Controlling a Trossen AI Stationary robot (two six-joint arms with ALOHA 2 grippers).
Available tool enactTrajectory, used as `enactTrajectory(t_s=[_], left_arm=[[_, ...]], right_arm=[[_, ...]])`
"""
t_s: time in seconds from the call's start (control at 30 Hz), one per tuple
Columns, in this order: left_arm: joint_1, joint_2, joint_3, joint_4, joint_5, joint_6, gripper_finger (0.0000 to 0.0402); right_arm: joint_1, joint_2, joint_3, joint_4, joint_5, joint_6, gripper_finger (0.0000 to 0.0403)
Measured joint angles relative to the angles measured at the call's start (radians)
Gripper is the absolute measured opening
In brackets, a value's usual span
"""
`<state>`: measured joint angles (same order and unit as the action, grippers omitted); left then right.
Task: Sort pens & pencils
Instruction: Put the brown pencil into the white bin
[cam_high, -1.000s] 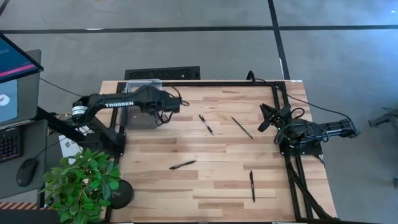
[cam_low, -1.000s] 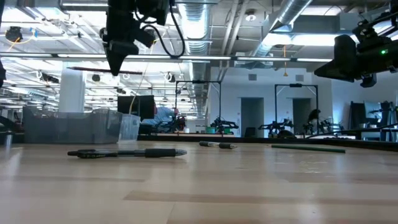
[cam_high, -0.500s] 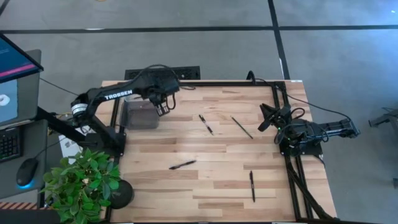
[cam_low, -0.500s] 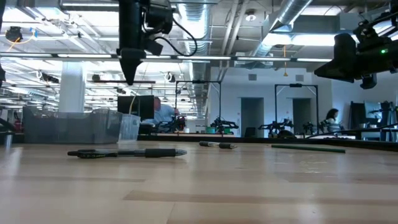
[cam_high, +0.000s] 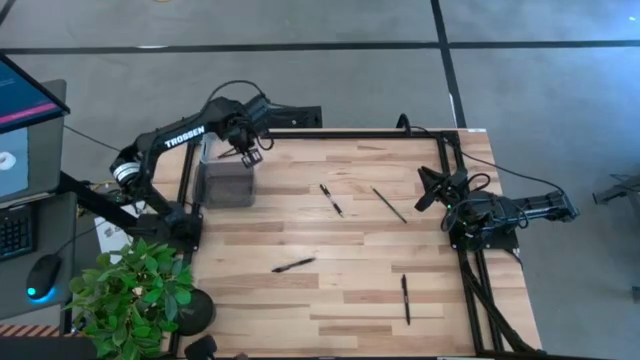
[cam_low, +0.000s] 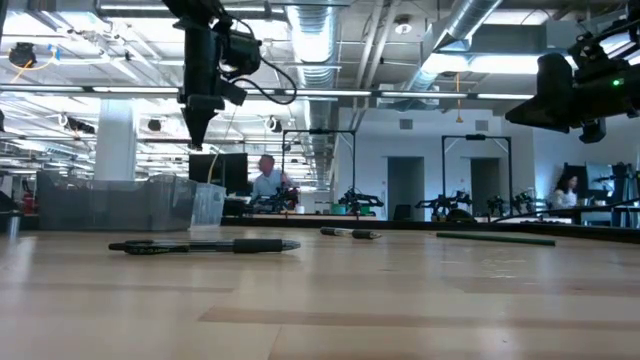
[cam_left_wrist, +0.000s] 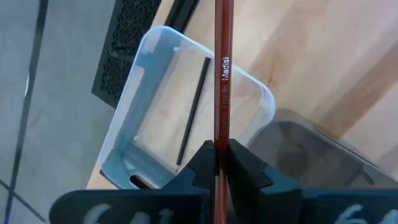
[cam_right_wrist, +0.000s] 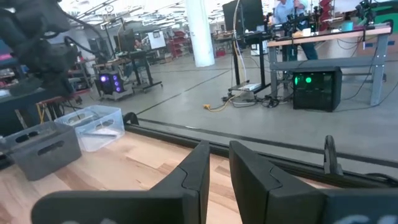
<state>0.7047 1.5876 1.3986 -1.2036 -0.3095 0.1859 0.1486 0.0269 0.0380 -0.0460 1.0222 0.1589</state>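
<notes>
Pale butcher-block wood on the surface (cam_high: 340, 290), planks smooth with a soft satin sheen. Clear, slightly frosted plastic for the pale bin (cam_left_wrist: 130, 146); smoky translucent plastic for the grey bin (cam_left_wrist: 323, 155). Glossy reddish-brown lacquer on the pencil (cam_left_wrist: 222, 74), printed in pale lettering. Matt black plastic on the left tool (cam_left_wrist: 219, 167). Dark, faintly glinting plastic on the near pen (cam_low: 205, 245).

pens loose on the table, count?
3. One pen lies mid-table beside the loose pencil, a second pen toward the left arm's side, and a third pen near the right-hand frame. The grey bin may hide more.
</notes>
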Motion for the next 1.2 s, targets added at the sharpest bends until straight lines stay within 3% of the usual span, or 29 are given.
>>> enactTrajectory(t_s=[0.3, 0.63, 0.87, 1.2], left_arm=[[0.099, 0.000, -0.122, 0.134, 0.017, 0.126, 0.0009], [0.176, 0.001, -0.140, 0.183, -0.001, 0.292, 0.0009], [0.207, 0.004, -0.140, 0.182, 0.048, 0.318, 0.0009], [0.215, 0.108, -0.140, 0.201, 0.062, 0.314, 0.0009]], right_arm=[[0.000, 0.000, 0.000, 0.000, 0.000, 0.003, 0.0082], [0.000, 0.000, 0.000, 0.000, 0.000, 0.051, 0.0082], [0.000, 0.000, 0.000, 0.000, 0.000, 0.051, 0.0082], [0.000, 0.000, 0.000, 0.000, 0.000, 0.052, 0.0082]])
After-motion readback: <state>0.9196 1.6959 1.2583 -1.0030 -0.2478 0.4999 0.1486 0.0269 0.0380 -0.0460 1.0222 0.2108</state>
